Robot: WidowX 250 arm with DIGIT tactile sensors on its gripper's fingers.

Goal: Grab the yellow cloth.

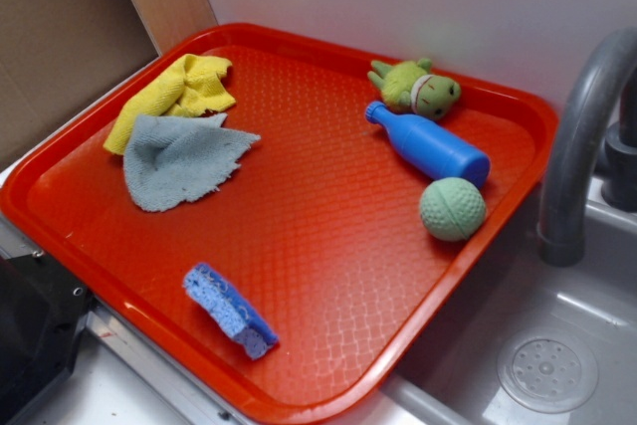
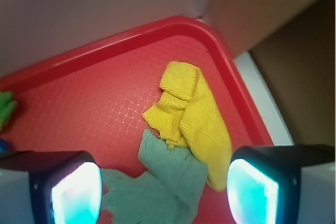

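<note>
Two fingers (image 2: 252,190) wide above yellow cloth (image 2: 191,116)

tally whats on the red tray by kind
cloths: 2 (yellow cloth, grey-blue rag)
sponges: 1 (blue sponge)
soft toys: 1 (green plush toy)
bottles: 1 (blue bottle)
balls: 1 (green ball)
total: 6
</note>
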